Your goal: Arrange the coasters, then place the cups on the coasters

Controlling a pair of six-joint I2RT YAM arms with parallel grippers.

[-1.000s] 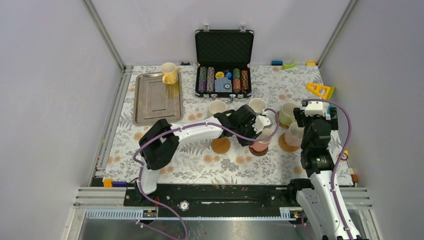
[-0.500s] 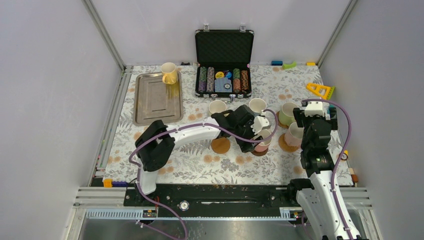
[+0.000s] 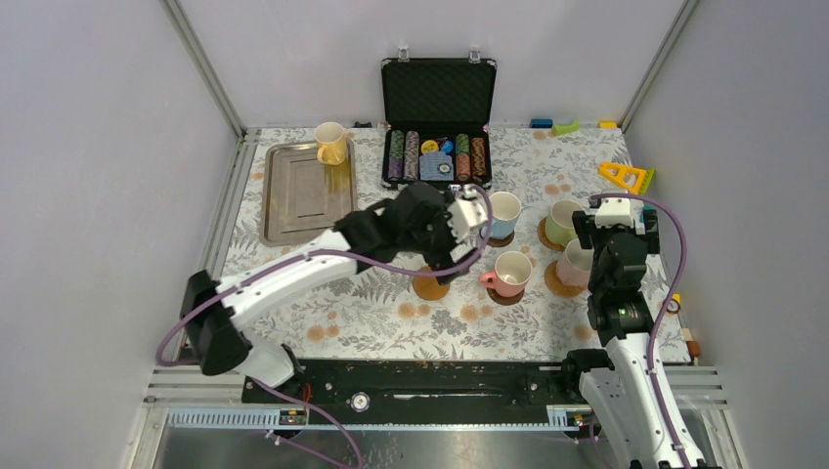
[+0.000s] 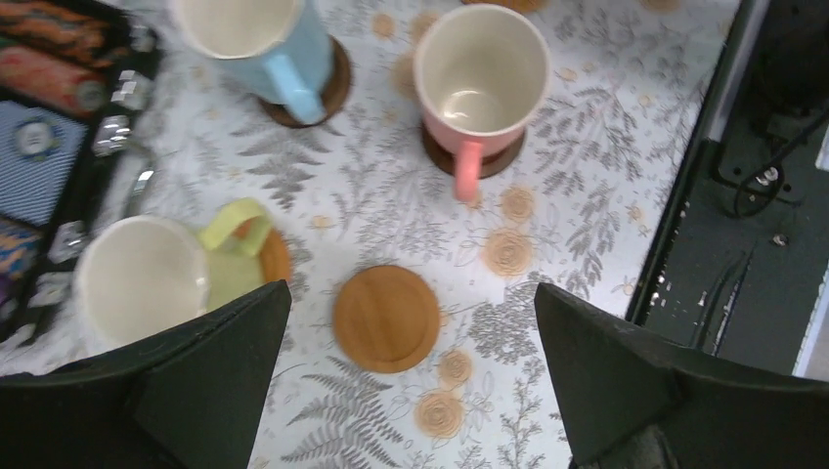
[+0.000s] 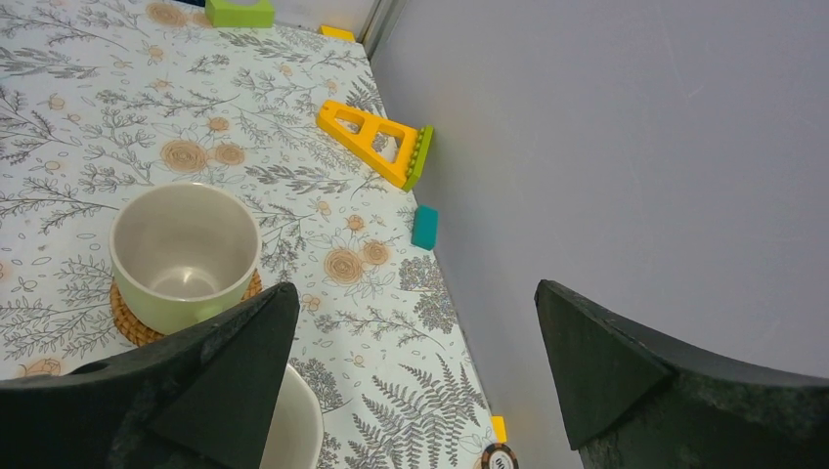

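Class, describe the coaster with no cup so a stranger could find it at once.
Start at the open black chip case at the back of the table and come toward the near edge. Left of the pink mug lies a smooth light-wood coaster. It alone carries no cup; its neighbours all do.

We see bright, even overhead light, faint shadow under the pink mug (image 4: 479,83), dull sheen on the metal tray (image 3: 298,200), wrist views slightly soft.

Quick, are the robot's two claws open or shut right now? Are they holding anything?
Left gripper: open, holding nothing.
Right gripper: open, holding nothing.
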